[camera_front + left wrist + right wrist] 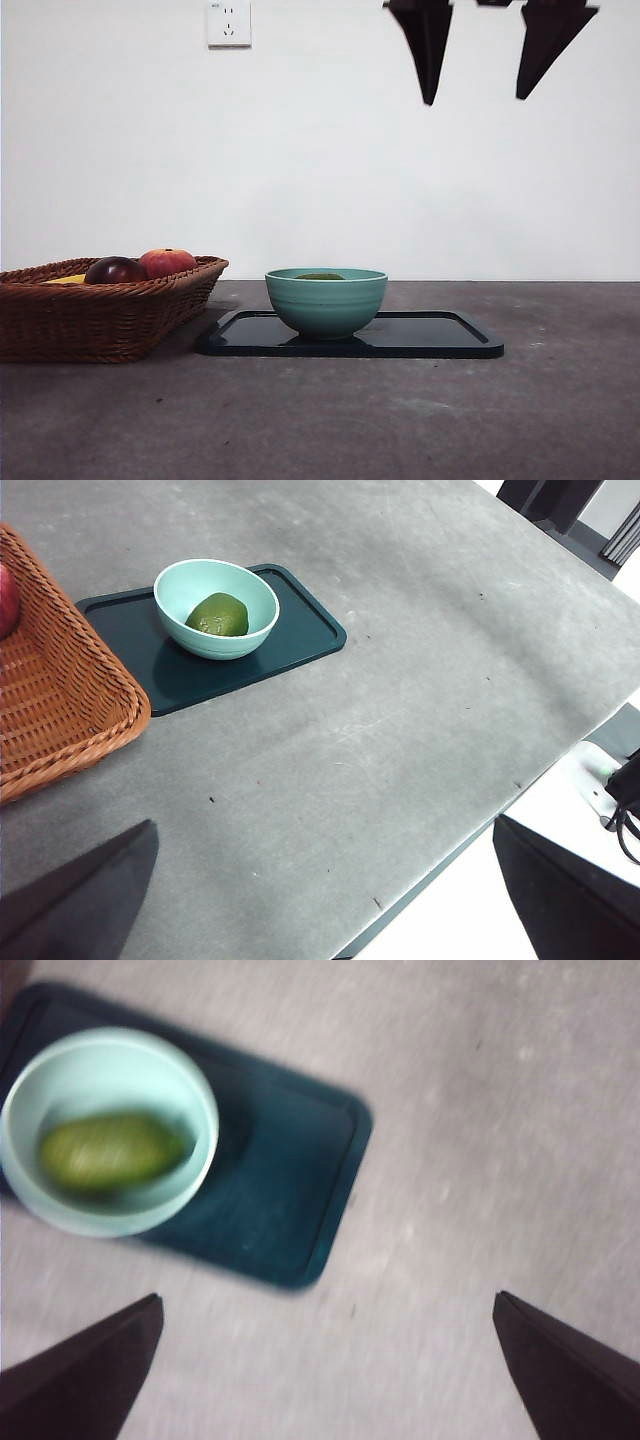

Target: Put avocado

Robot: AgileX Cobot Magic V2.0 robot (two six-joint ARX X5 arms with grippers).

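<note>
Green avocado (218, 614): one, in one bowl (178, 580).

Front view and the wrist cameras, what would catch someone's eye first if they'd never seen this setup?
First the teal bowl, standing toward the left of the dark tray at mid-table, with the green avocado lying inside it. Next the wicker basket to the left of the tray, holding a dark maroon fruit and a red-orange fruit. The right gripper hangs open high above the tray's right end.
</note>
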